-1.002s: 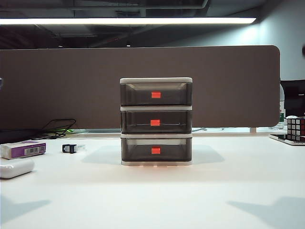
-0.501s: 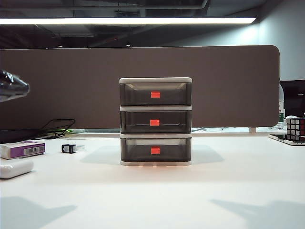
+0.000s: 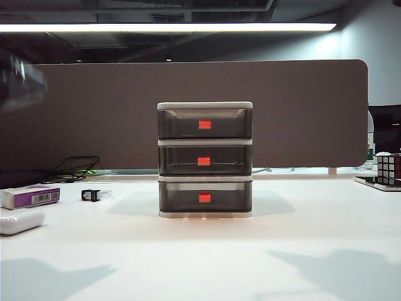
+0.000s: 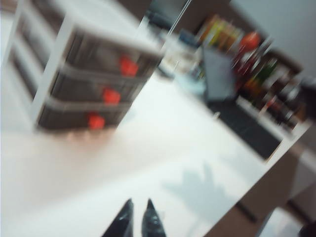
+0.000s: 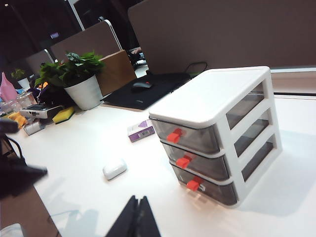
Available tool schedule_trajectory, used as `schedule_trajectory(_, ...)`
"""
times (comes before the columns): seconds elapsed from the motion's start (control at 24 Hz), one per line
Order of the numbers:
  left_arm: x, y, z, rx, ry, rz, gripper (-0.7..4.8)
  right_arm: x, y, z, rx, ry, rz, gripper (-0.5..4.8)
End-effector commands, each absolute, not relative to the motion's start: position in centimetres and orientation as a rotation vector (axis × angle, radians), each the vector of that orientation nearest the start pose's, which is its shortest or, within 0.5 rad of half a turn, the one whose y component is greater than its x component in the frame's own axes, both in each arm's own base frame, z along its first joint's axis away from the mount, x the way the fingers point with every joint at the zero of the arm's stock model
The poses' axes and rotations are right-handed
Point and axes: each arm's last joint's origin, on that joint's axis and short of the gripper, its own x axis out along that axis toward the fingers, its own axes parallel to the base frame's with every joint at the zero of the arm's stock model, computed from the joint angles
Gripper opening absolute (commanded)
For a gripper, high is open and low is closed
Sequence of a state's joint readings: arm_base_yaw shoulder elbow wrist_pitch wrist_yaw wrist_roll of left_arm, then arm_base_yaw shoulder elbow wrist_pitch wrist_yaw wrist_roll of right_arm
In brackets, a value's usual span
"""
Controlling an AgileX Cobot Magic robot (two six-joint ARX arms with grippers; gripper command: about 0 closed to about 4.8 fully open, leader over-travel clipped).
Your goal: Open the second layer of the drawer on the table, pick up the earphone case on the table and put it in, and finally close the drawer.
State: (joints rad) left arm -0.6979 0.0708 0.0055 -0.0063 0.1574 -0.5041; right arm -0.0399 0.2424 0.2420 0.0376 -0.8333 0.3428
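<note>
Exterior view: the drawer (image 3: pixel 205 159) is sitting mid-table (image 3: pixel 207 257), all three trays pushed in. The second layer (image 3: pixel 205 160) is sitting flush with the frame, its red handle (image 3: pixel 203 161) facing the camera. The earphone case (image 3: pixel 20 220) is lying on the table well to the left of the drawer, near the frame edge, nothing touching it. A purple-and-white box (image 3: pixel 31 196) is lying just behind the case, and a small black clip (image 3: pixel 91 195) is sitting between that box and the drawer. A cube puzzle (image 3: pixel 388 167) is standing far right of the drawer. A dark blurred shape at upper left, high above the case, is probably the left arm; no detail is readable there.

Left wrist view is motion-blurred. The left gripper (image 4: pixel 136 217) is hanging over bare table, apart from the drawer (image 4: pixel 84 74), its fingertips (image 4: pixel 151 218) showing only a thin gap between them, nothing held and nothing touched.

Right wrist view is sharp. The right gripper (image 5: pixel 136 213) is hovering above the table in front of the drawer (image 5: pixel 217 132), fingers pressed together, empty, touching nothing. The case (image 5: pixel 114 169) is lying off to the drawer's front side, the purple box (image 5: pixel 141 130) beyond it. A potted plant (image 5: pixel 79 78) is sitting further out past the box.
</note>
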Motion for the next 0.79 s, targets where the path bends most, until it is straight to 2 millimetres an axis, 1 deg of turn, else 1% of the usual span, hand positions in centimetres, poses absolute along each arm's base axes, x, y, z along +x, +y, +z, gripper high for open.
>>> schedule_trajectory(0.04, 7.8, -7.1, 16.2, -0.424, 0.257, -0.815, 0.45, 10.8, 1.7, 23.9, 0.304, 0.102, 0.789, -0.05)
schedule_trajectory(0.17, 8.3, -7.5, 16.3, -0.383, 0.235, -0.820, 1.30, 12.1, 1.8, 24.4, 0.310, 0.119, 0.800, -0.05)
schedule_trajectory(0.21, 8.7, -7.8, 16.1, -0.346, 0.237, -0.814, 1.64, 13.2, 2.2, 24.8, 0.309, 0.124, 0.827, -0.05)
schedule_trajectory(0.29, 9.2, -8.2, 15.8, -0.322, 0.252, -0.800, 1.87, 14.5, 2.9, 25.0, 0.309, 0.133, 0.859, -0.05)
schedule_trajectory(0.5, 10.9, -9.5, 15.0, -0.304, 0.274, -0.758, 1.86, 18.4, 5.5, 25.4, 0.316, 0.188, 0.905, -0.05)
schedule_trajectory(0.63, 12.2, -10.6, 15.1, -0.294, 0.308, -0.744, 1.87, 20.8, 6.6, 25.8, 0.313, 0.233, 0.923, -0.05)
schedule_trajectory(0.67, 13.1, -11.3, 15.4, -0.289, 0.325, -0.748, 1.87, 21.9, 7.2, 25.9, 0.311, 0.249, 0.932, -0.05)
schedule_trajectory(0.71, 13.6, -11.7, 15.4, -0.288, 0.330, -0.754, 1.87, 22.6, 7.4, 26.0, 0.312, 0.258, 0.934, -0.05)
schedule_trajectory(0.75, 14.4, -12.6, 15.6, -0.290, 0.333, -0.770, 1.87, 23.6, 7.7, 26.3, 0.310, 0.263, 0.933, -0.05)
schedule_trajectory(0.79, 14.9, -13.2, 15.6, -0.288, 0.333, -0.776, 1.87, 24.2, 7.9, 26.3, 0.311, 0.266, 0.937, -0.05)
